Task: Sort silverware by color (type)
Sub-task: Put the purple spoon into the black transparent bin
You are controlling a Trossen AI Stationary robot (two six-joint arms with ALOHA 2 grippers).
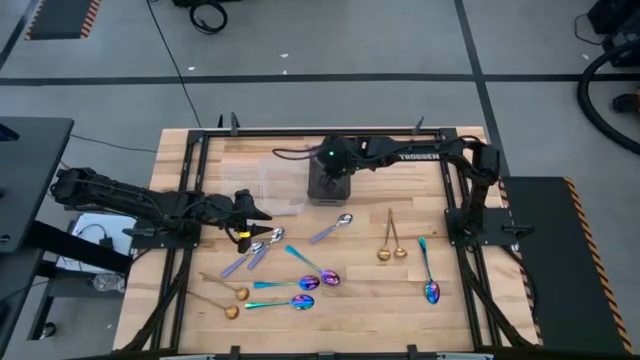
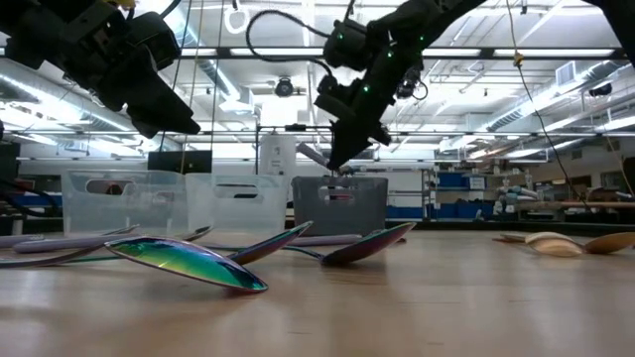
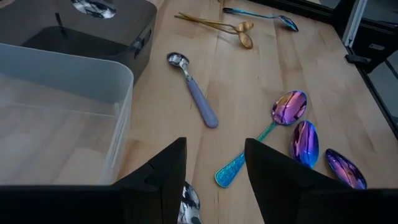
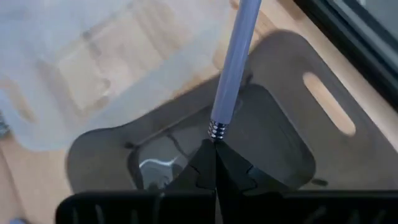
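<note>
**Right arm poised to drop a lavender-handled spoon into the gray bin**

From the high view, we see the right gripper (image 1: 330,185) over the dark gray bin (image 1: 328,192) at about 12 o'clock on the table (image 1: 450,310). The left gripper (image 1: 243,213) waits at 9 o'clock, above two lavender-handled spoons (image 1: 255,252). The other spoons (image 1: 310,285) lie scattered from 8 to 3 o'clock: gold ones, rainbow ones and another lavender-handled one.

In the low view, we see the right gripper (image 2: 337,149) just above the bin (image 2: 339,205), beside clear containers (image 2: 179,201).

In the left wrist view, that arm's fingers (image 3: 163,174) stand well apart with nothing between them; a silver bowl shows below them.

In the right wrist view, the jaws are pinched shut on a lavender-handled spoon (image 4: 236,56) near its neck, its handle slanting away above the bin (image 4: 286,143). A silver bowl, possibly of another spoon, seems to lie inside.

We judge the step to be the drop; next, the jaws must part so the spoon falls in.
</note>
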